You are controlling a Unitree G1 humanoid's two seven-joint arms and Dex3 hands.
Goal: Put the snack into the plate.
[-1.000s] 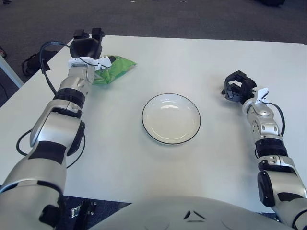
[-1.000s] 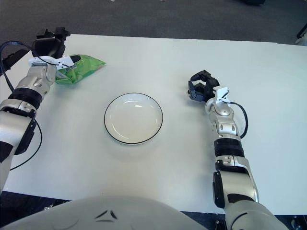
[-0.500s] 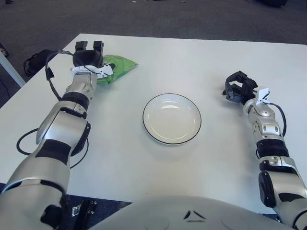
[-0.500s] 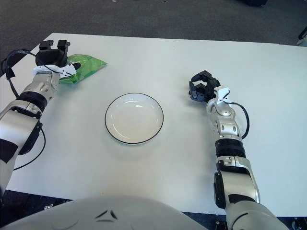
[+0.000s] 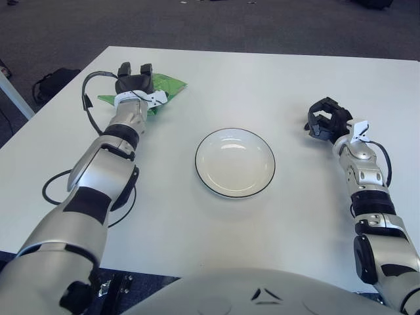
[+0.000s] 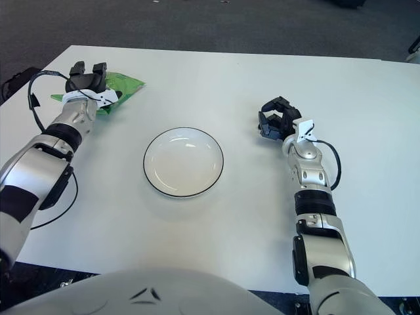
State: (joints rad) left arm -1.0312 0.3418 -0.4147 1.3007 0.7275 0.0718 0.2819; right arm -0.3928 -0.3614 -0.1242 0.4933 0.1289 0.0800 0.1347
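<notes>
A green snack bag and a white plate on a white table.

The snack (image 5: 164, 88) is a shiny green bag. It lies flat near the far left corner of the table, partly hidden. The plate (image 5: 235, 162) is round and white with a thin dark rim. It sits in the middle of the table, well apart from the snack, with nothing in it.

left hand (image 5: 134, 81) lowered over snack (image 5: 157, 88)

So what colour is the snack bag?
Bright green. The snack bag shows best in the right eye view, under the left hand.
</notes>
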